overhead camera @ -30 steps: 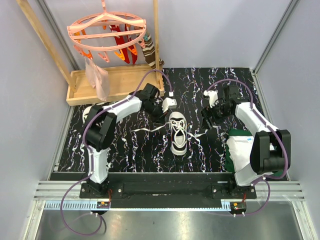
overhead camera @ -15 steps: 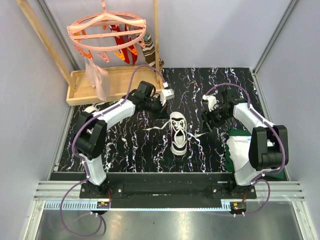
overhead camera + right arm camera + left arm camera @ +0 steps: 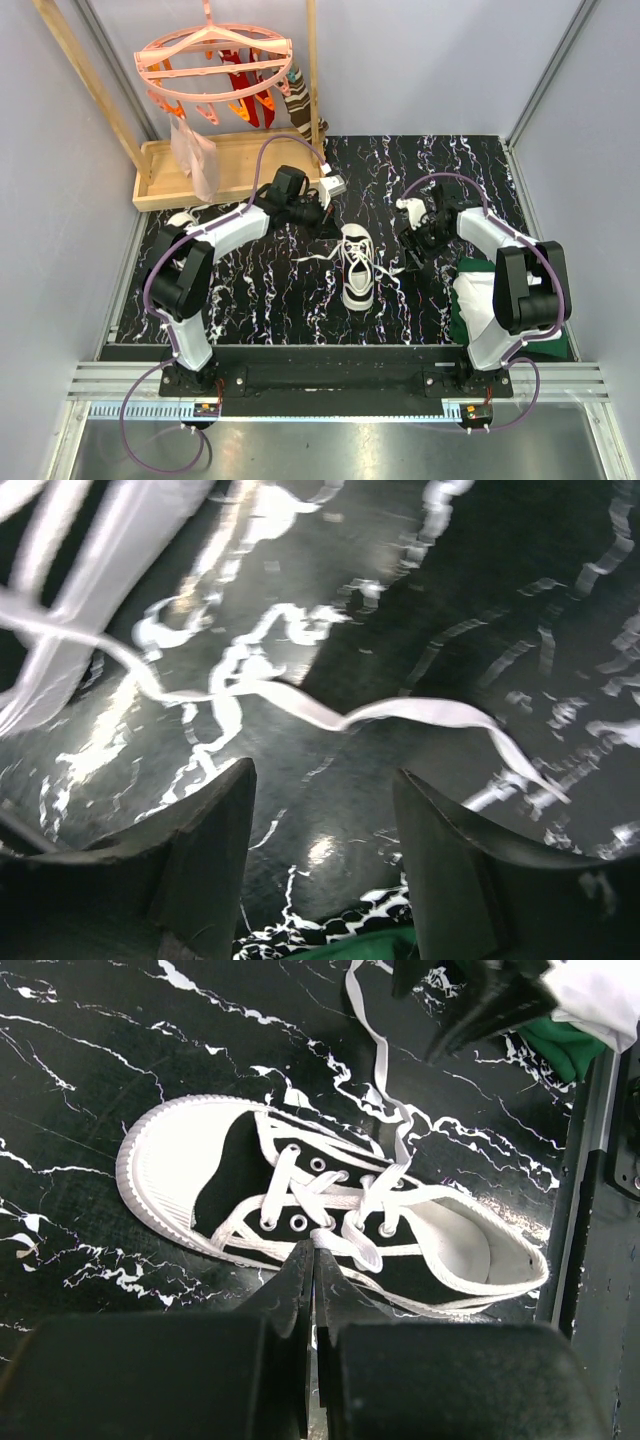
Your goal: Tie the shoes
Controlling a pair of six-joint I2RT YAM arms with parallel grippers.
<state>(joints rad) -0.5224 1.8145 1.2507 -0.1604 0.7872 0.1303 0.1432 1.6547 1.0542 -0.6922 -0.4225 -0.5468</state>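
One shoe, black canvas with a white toe cap and loose white laces, lies mid-table with its toe pointing away from the arm bases. In the left wrist view the shoe sits upright on its sole. My left gripper is shut, just off the toe's left. Its tips meet the crossed laces at the eyelets, and I cannot tell whether a lace is pinched. My right gripper stands open, low over the table to the shoe's right. A free lace lies just beyond its fingertips, not between them.
A wooden tray sits at the back left under a pink clip hanger, with a striped sock hanging beside a wooden post. A folded white-and-green cloth lies by the right arm. Another lace trails left from the shoe.
My right gripper has narrowed and moved down toward the lace. My left wrist has risen, its jaws still shut.
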